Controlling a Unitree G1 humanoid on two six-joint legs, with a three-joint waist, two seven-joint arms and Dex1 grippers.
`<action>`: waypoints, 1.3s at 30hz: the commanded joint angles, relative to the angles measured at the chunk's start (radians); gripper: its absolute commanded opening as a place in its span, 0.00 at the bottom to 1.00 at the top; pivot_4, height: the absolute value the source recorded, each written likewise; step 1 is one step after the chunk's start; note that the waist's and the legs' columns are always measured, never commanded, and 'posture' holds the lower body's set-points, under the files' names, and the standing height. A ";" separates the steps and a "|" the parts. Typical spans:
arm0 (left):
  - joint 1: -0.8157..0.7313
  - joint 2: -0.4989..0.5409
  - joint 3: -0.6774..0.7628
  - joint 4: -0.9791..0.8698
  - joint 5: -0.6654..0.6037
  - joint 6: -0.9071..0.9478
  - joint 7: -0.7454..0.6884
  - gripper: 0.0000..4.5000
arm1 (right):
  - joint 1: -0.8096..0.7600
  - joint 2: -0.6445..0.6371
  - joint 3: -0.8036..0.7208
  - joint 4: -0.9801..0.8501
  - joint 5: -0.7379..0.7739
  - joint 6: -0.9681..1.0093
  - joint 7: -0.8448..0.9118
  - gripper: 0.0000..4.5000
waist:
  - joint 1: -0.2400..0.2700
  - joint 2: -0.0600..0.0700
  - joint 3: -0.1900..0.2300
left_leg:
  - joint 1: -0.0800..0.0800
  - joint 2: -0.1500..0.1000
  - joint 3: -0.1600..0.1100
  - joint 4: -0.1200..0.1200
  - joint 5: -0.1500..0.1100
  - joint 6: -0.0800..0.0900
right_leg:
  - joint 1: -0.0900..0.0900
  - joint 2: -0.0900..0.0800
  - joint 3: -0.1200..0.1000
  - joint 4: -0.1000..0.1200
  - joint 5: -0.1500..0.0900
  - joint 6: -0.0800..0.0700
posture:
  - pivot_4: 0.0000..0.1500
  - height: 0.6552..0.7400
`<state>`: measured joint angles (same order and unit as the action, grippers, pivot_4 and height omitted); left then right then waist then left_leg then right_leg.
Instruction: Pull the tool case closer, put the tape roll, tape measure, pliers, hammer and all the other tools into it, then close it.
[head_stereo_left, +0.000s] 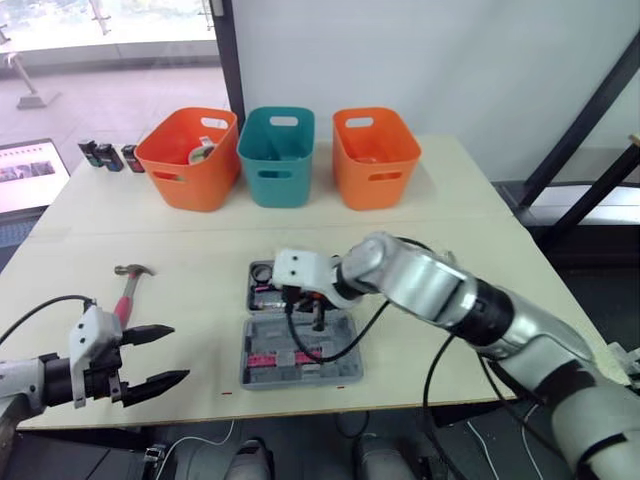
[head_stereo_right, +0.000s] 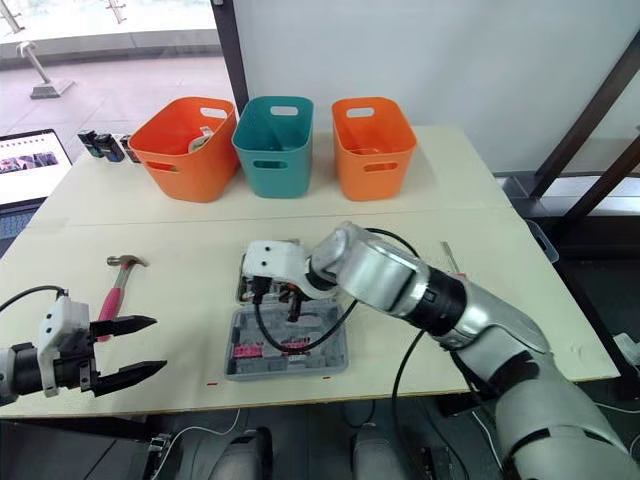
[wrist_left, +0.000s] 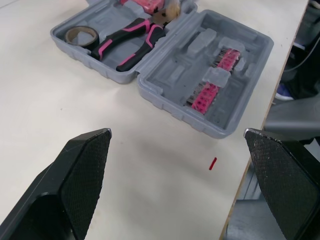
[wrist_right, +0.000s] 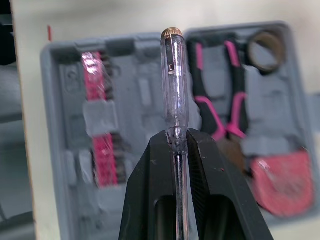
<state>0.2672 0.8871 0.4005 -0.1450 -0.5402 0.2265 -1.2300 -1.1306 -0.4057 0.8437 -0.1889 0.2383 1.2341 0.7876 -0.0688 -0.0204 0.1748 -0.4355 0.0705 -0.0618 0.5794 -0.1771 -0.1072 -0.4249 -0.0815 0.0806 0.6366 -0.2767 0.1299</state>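
While the right gripper (wrist_right: 177, 137) pinches a clear screwdriver (wrist_right: 175, 85) above the open case (head_stereo_left: 268, 335) (pliers (wrist_left: 131, 42) and tape roll (wrist_left: 82, 35) lie inside), the left gripper (head_stereo_left: 180, 353) hangs spread near the hammer (head_stereo_left: 128, 285) on the table (head_stereo_left: 480, 230).

Grey plastic tool case (head_stereo_left: 275, 335) lies open flat on the table, two halves hinged, one toward 12 o'clock and one toward 6. The 6 o'clock half holds two pink bit strips (wrist_left: 212, 85). In the 12 o'clock half, a brown tape roll (wrist_left: 82, 35) lies flat in the 9 o'clock corner. Black-and-pink pliers (wrist_left: 131, 44), closed, lie at the roll's 3 o'clock. A pink-red tape measure (wrist_right: 282, 187) sits at the pliers' 3 o'clock. A screwdriver (wrist_right: 175, 85) with a clear handle and brass cap is pinched in the right gripper (wrist_right: 178, 137) above the case. Hammer (head_stereo_left: 130, 285), pink handle, lies flat at the case's 9 o'clock, well apart, with its metal head toward 12.
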 joint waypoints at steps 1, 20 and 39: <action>0.014 0.005 0.017 -0.045 0.001 -0.011 -0.006 1.00 | -0.043 0.046 0.035 0.031 -0.026 0.018 -0.005 0.01 | 0.000 0.000 0.000 | -0.001 0.000 0.000 0.000 0.000 0.000 | -0.001 0.000 0.000 0.001 0.000 0.001 | 1.00 1.00; 0.014 -0.001 0.003 -0.121 0.003 0.017 0.014 1.00 | -0.056 0.201 0.123 0.326 -0.150 -0.116 0.031 0.01 | -0.001 0.000 0.000 | -0.001 0.000 -0.001 0.008 0.001 -0.001 | -0.003 0.001 0.000 0.012 -0.001 0.000 | 1.00 1.00; -0.004 -0.011 -0.007 -0.152 -0.001 0.051 0.049 1.00 | -0.030 0.191 0.154 0.351 -0.248 -0.148 0.111 0.01 | -0.001 0.000 0.000 | -0.002 0.000 -0.001 0.009 0.001 -0.001 | -0.003 0.001 0.000 0.012 -0.001 0.000 | 1.00 1.00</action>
<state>0.2672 0.8803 0.3876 -0.2784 -0.5321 0.2779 -1.1856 -1.1549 -0.2209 1.0063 0.1822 0.0042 1.0854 0.8945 -0.0701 -0.0206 0.1747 -0.4370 0.0705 -0.0628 0.5886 -0.1766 -0.1079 -0.4279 -0.0805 0.0806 0.6490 -0.2777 0.1303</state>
